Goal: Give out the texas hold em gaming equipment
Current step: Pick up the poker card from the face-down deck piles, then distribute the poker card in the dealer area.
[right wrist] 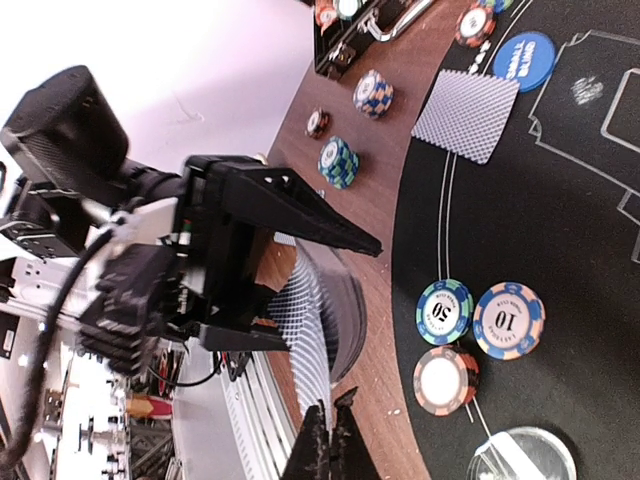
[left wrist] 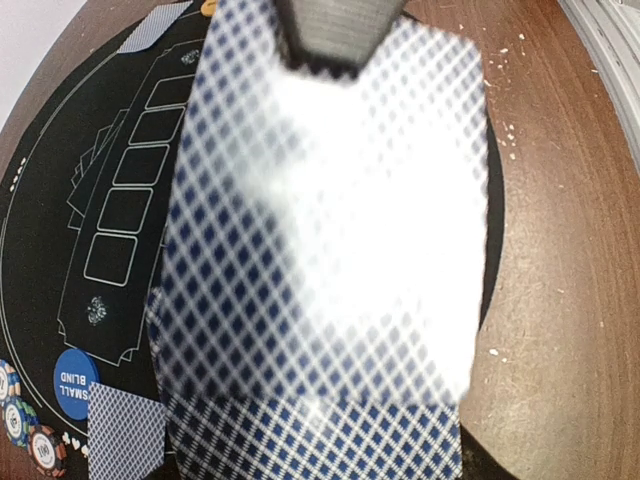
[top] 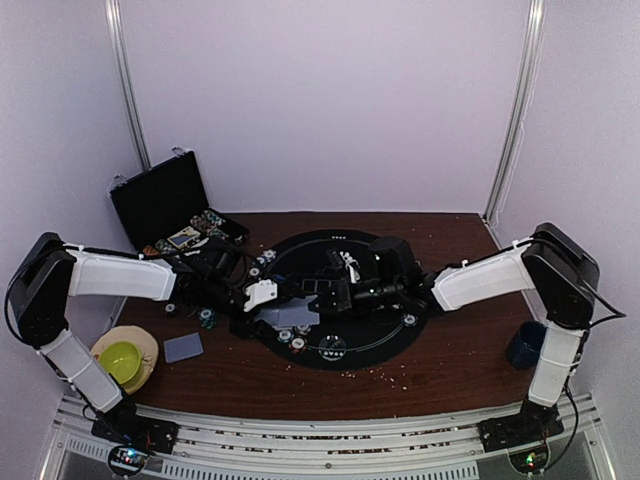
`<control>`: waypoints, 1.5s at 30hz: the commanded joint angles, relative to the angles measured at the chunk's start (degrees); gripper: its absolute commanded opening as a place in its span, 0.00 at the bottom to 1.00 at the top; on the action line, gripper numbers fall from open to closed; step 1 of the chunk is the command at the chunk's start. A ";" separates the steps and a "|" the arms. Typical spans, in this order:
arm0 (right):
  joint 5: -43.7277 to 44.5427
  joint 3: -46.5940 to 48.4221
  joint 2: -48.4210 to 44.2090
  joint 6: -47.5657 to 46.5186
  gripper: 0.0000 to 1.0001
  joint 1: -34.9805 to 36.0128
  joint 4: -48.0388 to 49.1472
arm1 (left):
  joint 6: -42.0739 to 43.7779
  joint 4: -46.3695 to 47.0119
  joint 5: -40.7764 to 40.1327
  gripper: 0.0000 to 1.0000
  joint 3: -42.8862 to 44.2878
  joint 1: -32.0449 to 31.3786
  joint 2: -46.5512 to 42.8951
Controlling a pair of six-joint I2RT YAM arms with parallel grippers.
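Over the near-left edge of the round black poker mat (top: 370,335), the left end effector (right wrist: 315,290) is clamped on a fanned deck of playing cards (left wrist: 330,250), blue diamond backs facing its wrist cam. The right end effector (right wrist: 330,440) comes in from the right, fingertips pressed together right at the deck's edge; can't tell if a card is pinched between them.

On the mat beside the deck, a green 50 chip (right wrist: 444,312) and a blue/orange 10 chip (right wrist: 509,320) sit side by side, with a red/white chip (right wrist: 445,380) just next to them. A single face-down card (right wrist: 465,115) lies at the mat's edge, close to the blue SMALL BLIND button (left wrist: 75,380).

Off the mat on the bare table (top: 450,370) are a blue/white chip stack (right wrist: 372,92) and a green chip stack (right wrist: 338,162). Another face-down card (top: 183,347) lies near-left. The black case (top: 160,200) stands open at far left.
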 commanded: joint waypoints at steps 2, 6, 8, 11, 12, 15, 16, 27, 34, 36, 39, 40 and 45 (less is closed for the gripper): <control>7.69 -6.46 -10.23 1.90 0.00 -0.51 3.24 | -0.55 1.65 1.23 0.51 1.16 -0.05 0.43; 16.41 -14.23 -19.65 4.19 0.00 -0.48 4.74 | -0.75 1.73 0.94 0.51 1.24 -0.10 0.25; 22.22 -18.54 -24.76 5.53 0.00 -0.51 5.27 | -0.83 1.73 0.89 0.51 1.20 -0.08 0.21; 30.97 -26.21 -31.54 8.69 0.00 -0.49 7.75 | -0.95 1.82 0.73 0.51 1.24 -0.12 0.21; 33.52 -28.70 -33.40 9.86 0.00 -0.45 8.39 | -1.03 1.82 0.72 0.51 1.20 -0.07 0.25; 41.81 -35.14 -37.77 13.41 0.00 0.37 10.45 | -1.01 1.83 0.64 0.51 1.32 -0.10 0.33; 44.28 -36.78 -38.73 14.37 0.00 0.82 11.08 | -1.05 1.82 0.63 0.51 1.33 -0.04 0.42; 55.00 -40.93 -30.31 21.29 0.00 7.09 18.22 | -1.06 1.82 0.18 0.51 1.41 -0.05 0.69; 59.44 -39.68 -20.14 25.67 0.00 11.37 23.22 | -1.06 1.85 0.15 0.51 1.19 -0.05 0.44; 60.58 -39.19 -17.91 26.57 0.00 12.22 23.97 | -0.95 1.90 0.14 0.51 1.19 -0.04 0.30; 61.42 -38.98 -14.50 28.38 0.00 13.31 25.97 | -0.97 1.87 0.13 0.51 1.17 -0.07 0.21; 61.39 -38.86 -13.33 29.06 0.00 13.52 26.79 | -0.97 1.90 0.09 0.51 1.19 -0.09 0.24; 60.01 -37.26 -7.89 31.28 0.08 15.19 27.95 | -0.87 1.91 0.10 0.51 1.16 -0.08 0.31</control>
